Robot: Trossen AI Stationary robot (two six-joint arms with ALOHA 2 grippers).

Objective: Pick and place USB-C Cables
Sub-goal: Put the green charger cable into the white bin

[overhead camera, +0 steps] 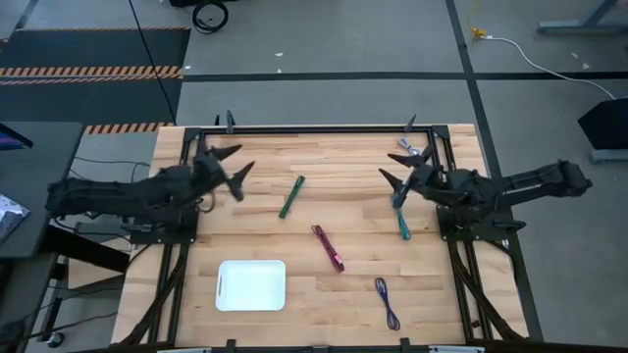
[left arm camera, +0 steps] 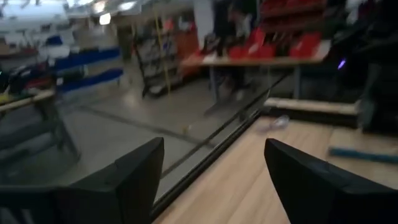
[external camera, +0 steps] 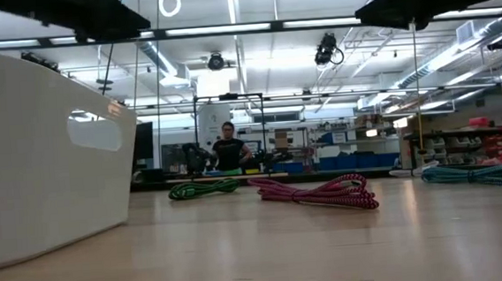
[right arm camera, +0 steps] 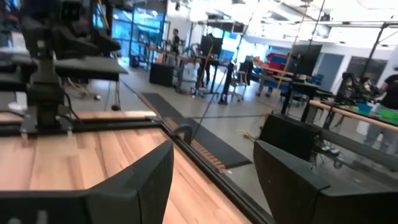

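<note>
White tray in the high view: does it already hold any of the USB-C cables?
No, the white tray lies bare, and the nearest dark red cable rests on the table beside it.

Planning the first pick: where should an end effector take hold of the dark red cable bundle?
Grip the dark red cable across its middle, coming straight down from above. It lies flat on the table as a slim diagonal strip with open wood on both sides, so the fingers should probably straddle its narrow width, turned to match the slant.
</note>
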